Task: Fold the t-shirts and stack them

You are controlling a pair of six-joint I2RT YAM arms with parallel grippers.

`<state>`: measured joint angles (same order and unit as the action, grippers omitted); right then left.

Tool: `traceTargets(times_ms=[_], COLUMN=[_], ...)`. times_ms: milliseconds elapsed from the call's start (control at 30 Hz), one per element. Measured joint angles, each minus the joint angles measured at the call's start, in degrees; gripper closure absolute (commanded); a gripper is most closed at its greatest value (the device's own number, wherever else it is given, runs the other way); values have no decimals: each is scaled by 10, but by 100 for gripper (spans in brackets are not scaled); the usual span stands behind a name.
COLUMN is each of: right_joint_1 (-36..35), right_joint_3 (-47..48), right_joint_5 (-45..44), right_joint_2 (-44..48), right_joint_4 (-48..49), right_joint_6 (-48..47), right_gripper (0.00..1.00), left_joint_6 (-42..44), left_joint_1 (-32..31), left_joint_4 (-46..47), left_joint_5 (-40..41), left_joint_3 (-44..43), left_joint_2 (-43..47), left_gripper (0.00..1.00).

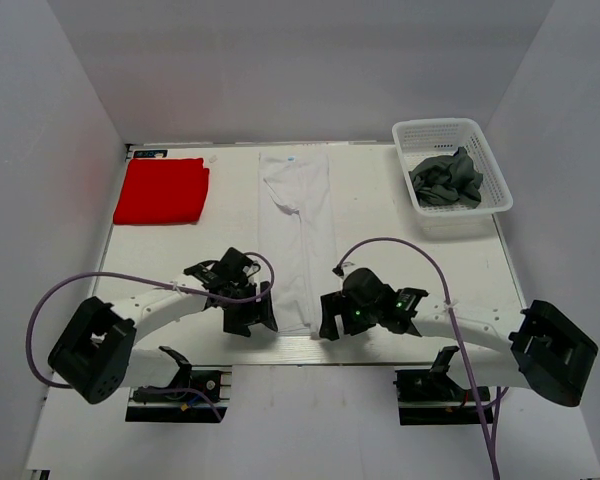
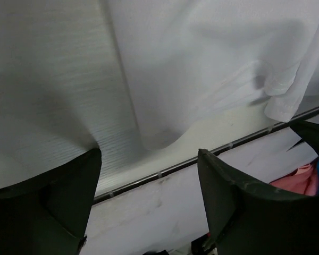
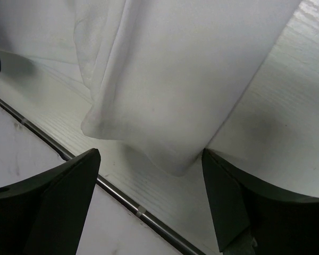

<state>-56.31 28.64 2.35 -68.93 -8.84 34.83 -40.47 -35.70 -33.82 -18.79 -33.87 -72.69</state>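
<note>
The white t-shirt (image 1: 302, 235) lies folded into a long narrow strip down the middle of the table. Its near hem shows in the left wrist view (image 2: 202, 69) and the right wrist view (image 3: 186, 74). My left gripper (image 1: 250, 318) is open at the strip's near left corner, holding nothing. My right gripper (image 1: 332, 322) is open at the near right corner, holding nothing. The red t-shirt (image 1: 162, 190) lies folded at the back left. The dark grey t-shirt (image 1: 446, 178) is crumpled inside the basket.
A white lattice basket (image 1: 492, 160) stands at the back right. The table's near edge (image 2: 165, 172) with its metal strip runs just under both grippers and shows in the right wrist view (image 3: 122, 199). White walls enclose the table.
</note>
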Motion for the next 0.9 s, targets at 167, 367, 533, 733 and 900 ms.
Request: traceTargets(times_ms=[167, 367, 533, 733, 900], right_joint_1=[5, 12, 15, 16, 16], right_joint_3=[0, 7, 13, 16, 26], right_joint_5=[-1, -6, -4, 10, -13], right_joint_2=[-10, -28, -44, -47, -42], right_joint_4=[-2, -5, -11, -14, -22], right_joint_6=[12, 28, 25, 13, 7], right_gripper=[39, 59, 76, 90, 100], left_joint_6=[1, 9, 16, 25, 37], left_joint_1=[-6, -17, -28, -35, -35], left_joint_4=[1, 12, 24, 26, 17], left_joint_5=[-5, -12, -16, -9, 6], left_joint_3=[1, 2, 3, -2, -32], left_joint_2=[-23, -42, -60, -59, -37], left_gripper=[32, 65, 97, 100, 100])
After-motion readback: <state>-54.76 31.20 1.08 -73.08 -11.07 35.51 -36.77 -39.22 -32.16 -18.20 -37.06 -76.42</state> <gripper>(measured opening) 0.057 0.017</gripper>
